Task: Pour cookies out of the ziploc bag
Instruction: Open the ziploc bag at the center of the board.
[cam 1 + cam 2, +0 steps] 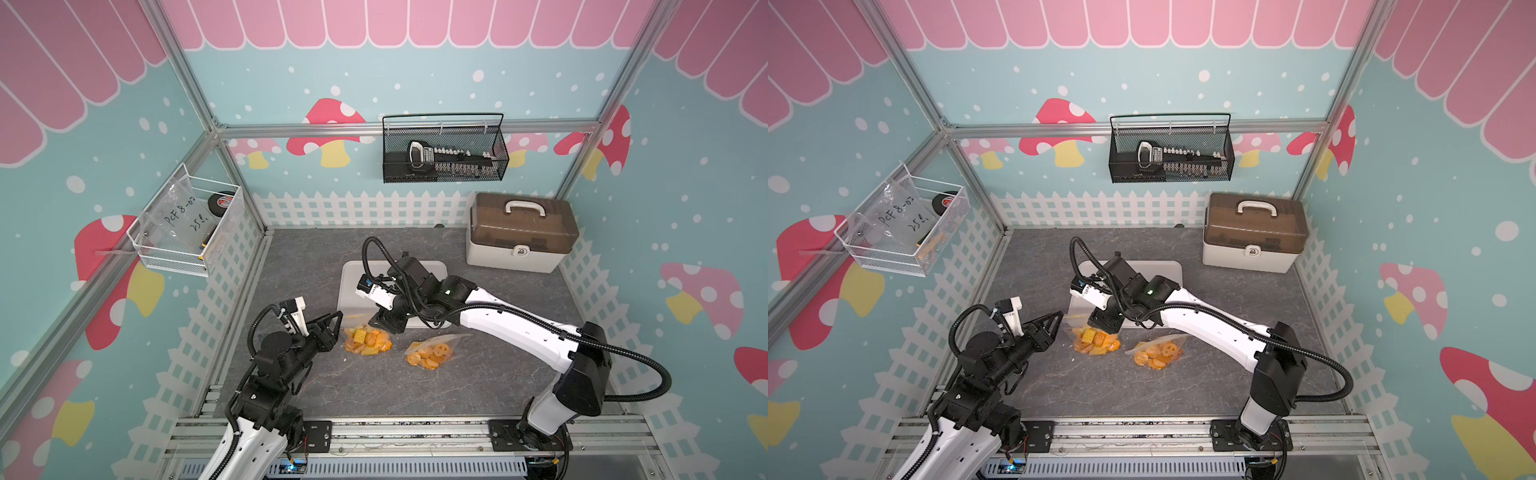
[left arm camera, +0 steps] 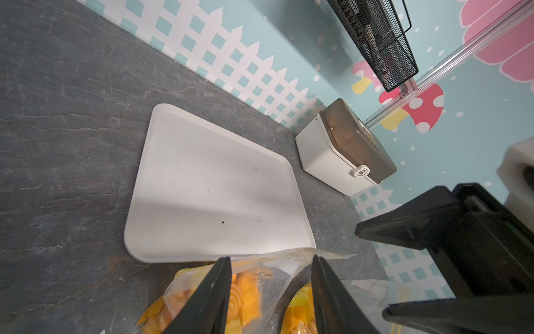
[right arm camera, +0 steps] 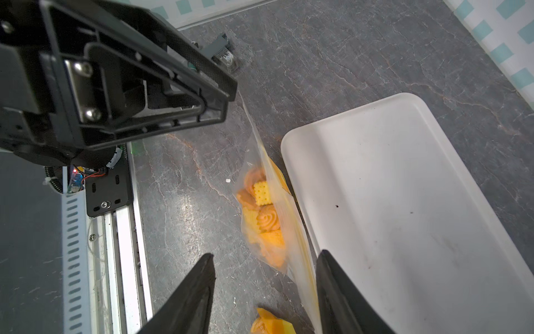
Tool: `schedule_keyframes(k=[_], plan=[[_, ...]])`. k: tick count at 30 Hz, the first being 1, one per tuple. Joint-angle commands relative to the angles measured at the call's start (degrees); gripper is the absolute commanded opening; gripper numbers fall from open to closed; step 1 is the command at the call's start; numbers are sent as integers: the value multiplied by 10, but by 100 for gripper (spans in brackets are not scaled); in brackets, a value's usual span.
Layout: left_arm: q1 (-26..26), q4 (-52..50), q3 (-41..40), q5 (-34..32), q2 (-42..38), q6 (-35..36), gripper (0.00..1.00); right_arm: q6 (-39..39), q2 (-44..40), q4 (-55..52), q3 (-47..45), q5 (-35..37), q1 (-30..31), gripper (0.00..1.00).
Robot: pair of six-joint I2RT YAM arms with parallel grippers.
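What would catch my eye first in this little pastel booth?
Bright orange cookies sit in two clear bags on the gray table. The left bag lies at the near edge of the empty white tray, and the right bag is beside it. The left pincer and right pincer, both open, flank the left bag.

A closed white box [image 1: 521,239] with a brown lid stands near a wall-hung black mesh basket [image 1: 444,151].
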Motion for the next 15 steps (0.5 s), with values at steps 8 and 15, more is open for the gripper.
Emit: schedule_keyframes(k=[8,15], plan=[[-3,-43,-9,-9,-42,-13,48,-26,69,-16,50,48,22,50],[-3,-45,-7,3,-42,-17,47,-11,69,-13,46,81,22,18]])
